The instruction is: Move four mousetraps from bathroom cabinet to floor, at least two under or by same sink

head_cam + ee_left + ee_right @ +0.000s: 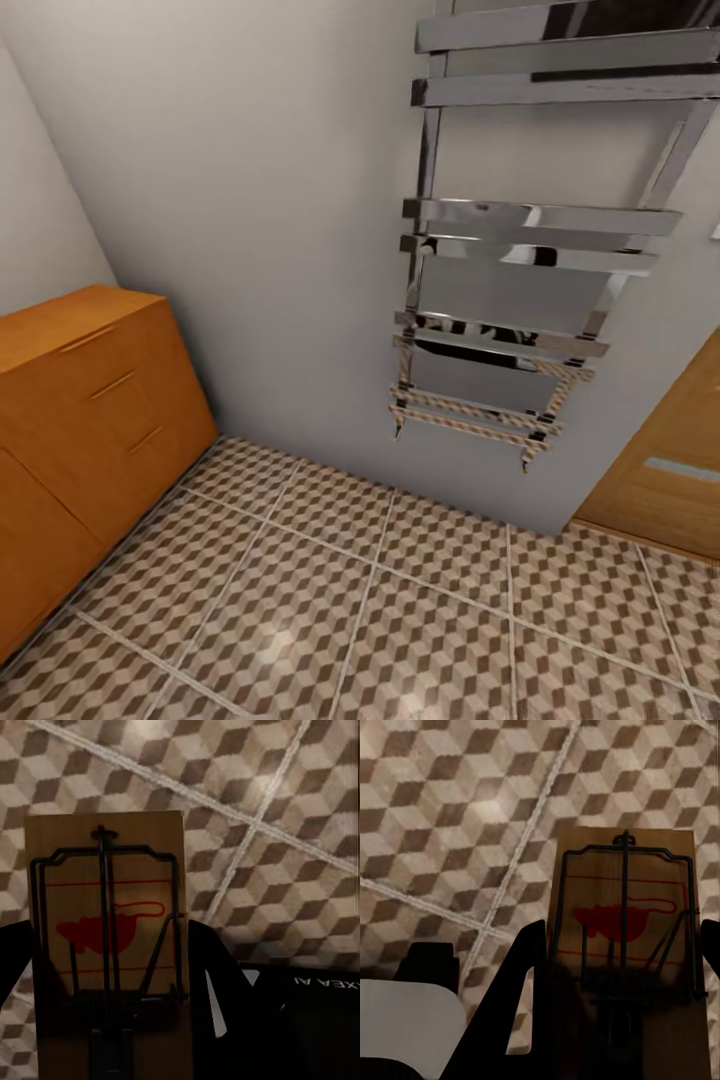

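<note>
Left gripper [112, 1020] pinching a trap [105, 915] between dark fingers [214, 997], held above the floor [285, 795]. Right gripper [619, 1020] clamped on a second trap [626, 945], also over tile [450, 810]. Both traps carried, not yet set down; no sink visible, so placement spot unconfirmed. Risk: dropping here probably leaves neither trap next to the sink; release from height could flip or bounce a trap. Wrist views give the trap grips; head view gives room context instead: cabinet [90, 400] by the left wall, towel rail [520, 250] ahead, door [670, 460] at right.
</note>
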Tool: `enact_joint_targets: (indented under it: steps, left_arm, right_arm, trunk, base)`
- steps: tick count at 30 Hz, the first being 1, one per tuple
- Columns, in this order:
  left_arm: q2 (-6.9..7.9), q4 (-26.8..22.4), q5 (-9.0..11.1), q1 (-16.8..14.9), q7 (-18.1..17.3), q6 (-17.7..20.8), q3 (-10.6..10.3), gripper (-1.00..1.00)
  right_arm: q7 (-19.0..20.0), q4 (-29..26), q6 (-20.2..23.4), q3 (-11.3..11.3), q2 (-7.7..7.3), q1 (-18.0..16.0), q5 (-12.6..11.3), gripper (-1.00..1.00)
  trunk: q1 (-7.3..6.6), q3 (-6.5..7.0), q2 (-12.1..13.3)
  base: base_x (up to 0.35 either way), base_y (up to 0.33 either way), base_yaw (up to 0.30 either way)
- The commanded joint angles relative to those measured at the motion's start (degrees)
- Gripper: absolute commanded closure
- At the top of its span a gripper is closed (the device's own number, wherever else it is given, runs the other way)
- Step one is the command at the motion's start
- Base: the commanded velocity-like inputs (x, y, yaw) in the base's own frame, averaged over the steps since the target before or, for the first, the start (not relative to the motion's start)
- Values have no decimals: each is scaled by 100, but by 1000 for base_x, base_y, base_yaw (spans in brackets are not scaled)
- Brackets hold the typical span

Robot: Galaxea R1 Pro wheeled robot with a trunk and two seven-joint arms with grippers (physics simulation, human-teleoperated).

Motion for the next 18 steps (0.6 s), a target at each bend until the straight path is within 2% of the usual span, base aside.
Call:
enact_joint_targets:
  steps: [1,18]
  left_arm:
    - [0,0,-19,0,3,5,1,100]
    - [9,26,-19,0,3,2,1,100]
  right_arm:
    - [9,1,-1,0,0,0,-7,100]
    - [13,0,-1,0,0,0,-15,100]
  trunk:
    - [0,-6,0]
    - [0,-109,0]
  base:
    - [0,0,-228]
    - [0,0,-228]
